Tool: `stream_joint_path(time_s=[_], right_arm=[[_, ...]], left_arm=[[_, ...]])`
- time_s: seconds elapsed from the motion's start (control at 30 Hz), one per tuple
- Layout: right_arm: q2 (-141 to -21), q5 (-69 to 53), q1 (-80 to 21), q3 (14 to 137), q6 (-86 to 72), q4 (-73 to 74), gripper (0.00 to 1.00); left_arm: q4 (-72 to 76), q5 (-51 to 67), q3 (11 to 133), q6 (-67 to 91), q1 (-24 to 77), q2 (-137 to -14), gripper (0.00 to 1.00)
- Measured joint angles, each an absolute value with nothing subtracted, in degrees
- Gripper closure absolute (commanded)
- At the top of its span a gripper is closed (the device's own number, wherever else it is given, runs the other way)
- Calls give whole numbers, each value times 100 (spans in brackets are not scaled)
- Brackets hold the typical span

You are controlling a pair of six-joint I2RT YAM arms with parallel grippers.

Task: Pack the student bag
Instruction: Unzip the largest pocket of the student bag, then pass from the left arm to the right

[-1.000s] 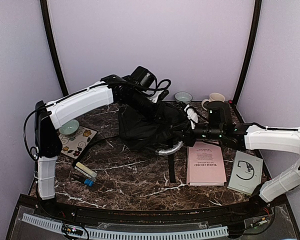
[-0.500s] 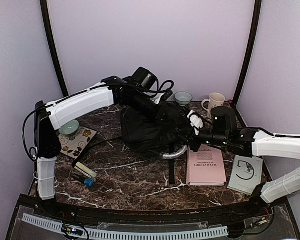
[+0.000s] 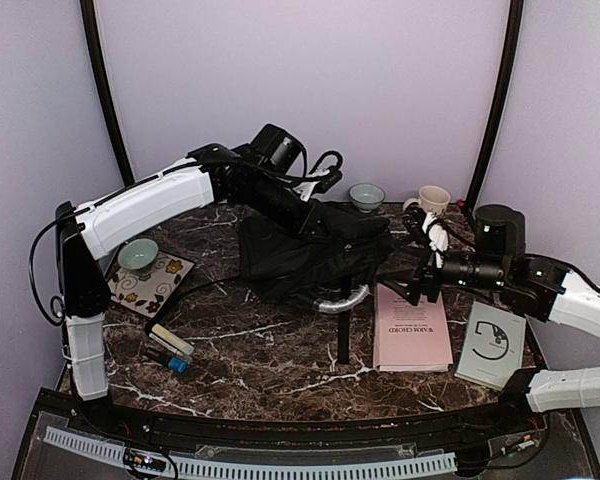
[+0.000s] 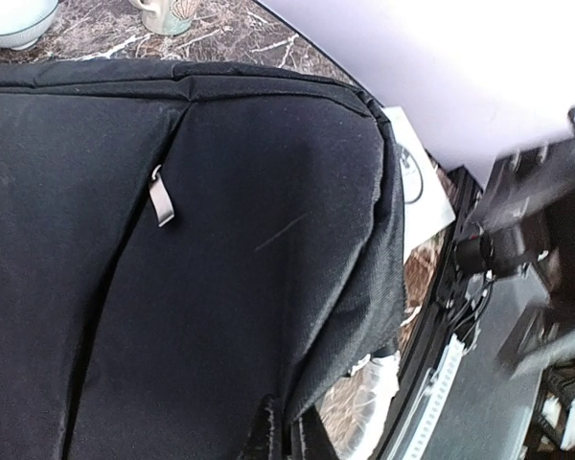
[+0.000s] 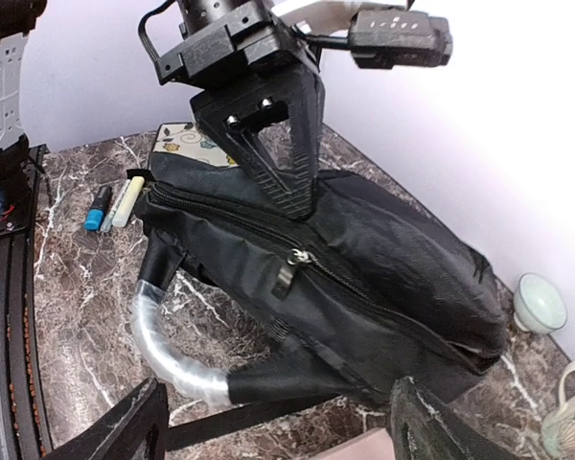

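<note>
The student bag (image 3: pixel 295 255) is a black fabric pack lying at the table's middle back, with its silvery loop handle (image 3: pixel 342 300) and a strap (image 3: pixel 342 335) towards me. My left gripper (image 3: pixel 315 215) is shut on a fold of the bag's top fabric (image 4: pixel 220 249); its fingertips (image 4: pixel 268 433) pinch the cloth at the bottom of the left wrist view. My right gripper (image 3: pixel 417 262) hangs open just right of the bag, apart from it. In the right wrist view its fingers (image 5: pixel 125 431) frame the bag (image 5: pixel 383 259), the handle (image 5: pixel 163 350) and a zipper pull (image 5: pixel 289 273).
A pink booklet (image 3: pixel 412 328) and a grey booklet (image 3: pixel 492 345) lie at the front right. A bowl (image 3: pixel 367 195) and a mug (image 3: pixel 432 200) stand at the back. At the left, another bowl (image 3: pixel 138 257) sits on a floral mat (image 3: pixel 155 285), with markers (image 3: pixel 168 348) nearby.
My right gripper has opened and drawn back to the right, away from the bag. The left arm still holds the bag's fabric and has shifted it slightly.
</note>
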State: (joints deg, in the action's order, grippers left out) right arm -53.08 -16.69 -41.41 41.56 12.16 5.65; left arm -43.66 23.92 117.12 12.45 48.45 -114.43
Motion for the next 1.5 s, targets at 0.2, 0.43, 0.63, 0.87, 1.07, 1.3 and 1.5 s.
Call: stream_joint_path(time_s=[0.2, 0.43, 0.63, 0.87, 1.07, 1.3, 1.5], right_arm=[[-5159, -2261, -3546, 4261, 1793, 1041, 18], [-6243, -2954, -3166, 5050, 1986, 1448, 17], [-6528, -3903, -3166, 5559, 1935, 1476, 16], [-7142, -4541, -3280, 5741, 1570, 1356, 20], [-7743, -4759, -3503, 5815, 1009, 847, 28], [-7972, -5052, -3719, 5815, 268, -134, 49], [-8173, -5137, -3889, 5806, 56, -366, 40]], left_arm=[[-4888, 2440, 11692, 746, 4831, -11205, 100], [-5518, 2578, 11692, 410, 4831, -11113, 100], [-5741, 2432, 11524, 303, 4831, -10930, 100], [-5653, 2305, 10934, 353, 4831, -10416, 100], [-5553, 2287, 10626, 416, 4845, -10202, 100], [-5437, 2152, 10569, 475, 4897, -10200, 100], [-5384, 1962, 10388, 541, 4930, -10040, 100]])
